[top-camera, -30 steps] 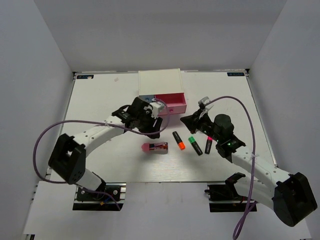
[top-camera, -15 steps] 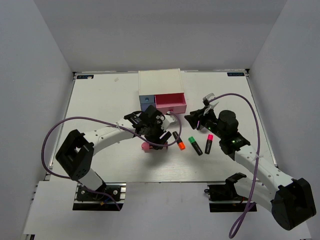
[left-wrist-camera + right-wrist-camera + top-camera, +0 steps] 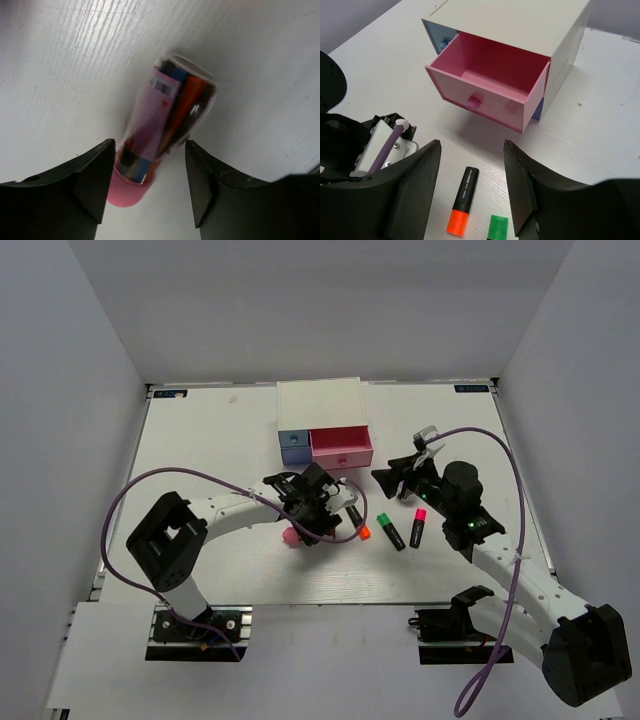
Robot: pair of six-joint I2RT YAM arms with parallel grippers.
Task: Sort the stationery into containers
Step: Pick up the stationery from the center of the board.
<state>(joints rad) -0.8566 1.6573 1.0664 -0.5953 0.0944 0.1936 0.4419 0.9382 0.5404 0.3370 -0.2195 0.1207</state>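
Note:
The pink translucent tube (image 3: 162, 117) lies on the table and holds coloured pieces; only its pink end (image 3: 291, 536) shows in the top view. My left gripper (image 3: 150, 187) is open, its fingers either side of the tube's pink cap end, not closed on it. The orange (image 3: 358, 523), green (image 3: 391, 531) and pink (image 3: 418, 528) markers lie to the right. My right gripper (image 3: 400, 480) is open and empty above them; its wrist view shows the orange marker (image 3: 462, 200) and the green end (image 3: 497, 227). The whitish conical piece is out of view.
The white drawer chest (image 3: 320, 405) stands at the back centre. Its pink drawer (image 3: 492, 80) is pulled open and empty, knob (image 3: 473, 102) facing me. The blue drawer (image 3: 293, 443) beside it is shut. My left arm's wrist (image 3: 380, 147) is close to the orange marker.
My left gripper has moved from in front of the drawers down to the pink tube. My right gripper has drifted slightly up and right.

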